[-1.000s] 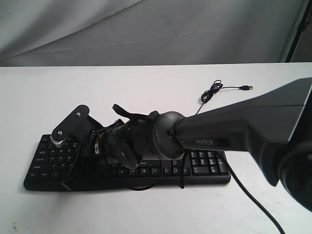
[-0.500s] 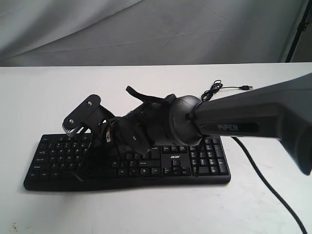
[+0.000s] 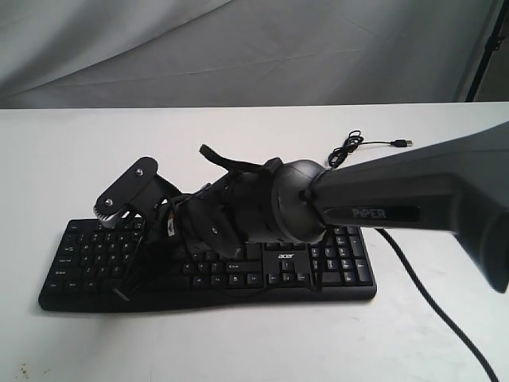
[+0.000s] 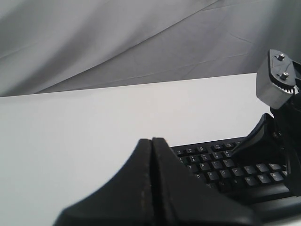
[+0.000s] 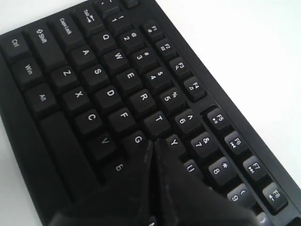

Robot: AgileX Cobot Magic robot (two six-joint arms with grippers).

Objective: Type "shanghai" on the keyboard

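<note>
The right arm lies across the keyboard, hiding its middle keys and where the cable joins it. In the right wrist view the right gripper, fingers pressed together, is blurred and covers the keys beside G and Y; whether its tip touches a key cannot be told. The left gripper is a blurred dark wedge cut off by the picture's edge; legends beyond it are unreadable.

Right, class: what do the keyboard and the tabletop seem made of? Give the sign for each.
Keyboard: probably moulded plastic, matt black, soft sheen on keycaps and printed white legends. Tabletop: smooth, matt white, maybe laminate; the look leaves it open.
</note>
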